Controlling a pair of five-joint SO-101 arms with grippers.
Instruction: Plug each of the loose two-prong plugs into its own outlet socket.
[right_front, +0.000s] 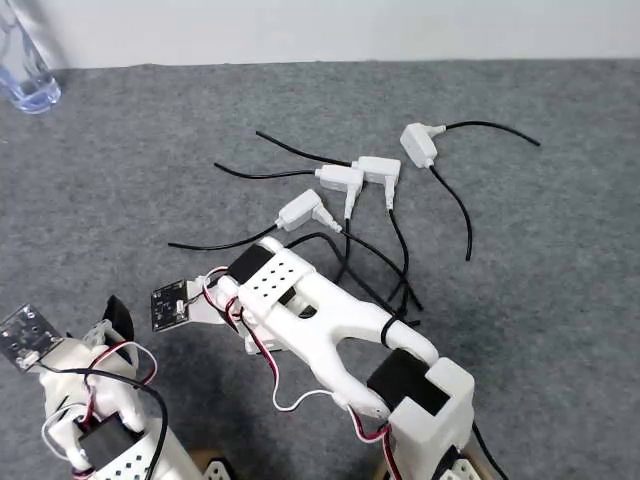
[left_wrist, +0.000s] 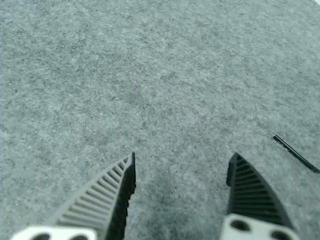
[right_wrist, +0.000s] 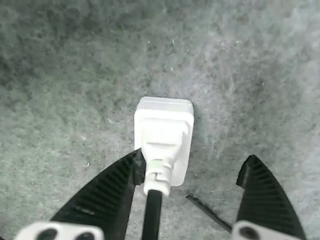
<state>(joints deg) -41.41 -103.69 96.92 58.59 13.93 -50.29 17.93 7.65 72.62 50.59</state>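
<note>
Several white plug and socket pieces with black cords lie on the grey carpet in the high view: one nearest the arms (right_front: 300, 211), two close together (right_front: 340, 178) (right_front: 379, 169), and one farther right (right_front: 419, 143). My right gripper (right_wrist: 193, 156) is open just over another white piece (right_wrist: 164, 144). That piece lies between the fingers, with one finger (right_wrist: 117, 185) against its side, and its black cord (right_wrist: 152, 215) runs back toward the wrist. My left gripper (left_wrist: 183, 156) is open over bare carpet, holding nothing.
Black cords (right_front: 400, 255) cross and loop over the carpet between the pieces and the right arm. A cord end (left_wrist: 296, 153) lies near my left gripper. A clear bottle (right_front: 25, 75) stands at the far left corner. Bare carpet lies to the left.
</note>
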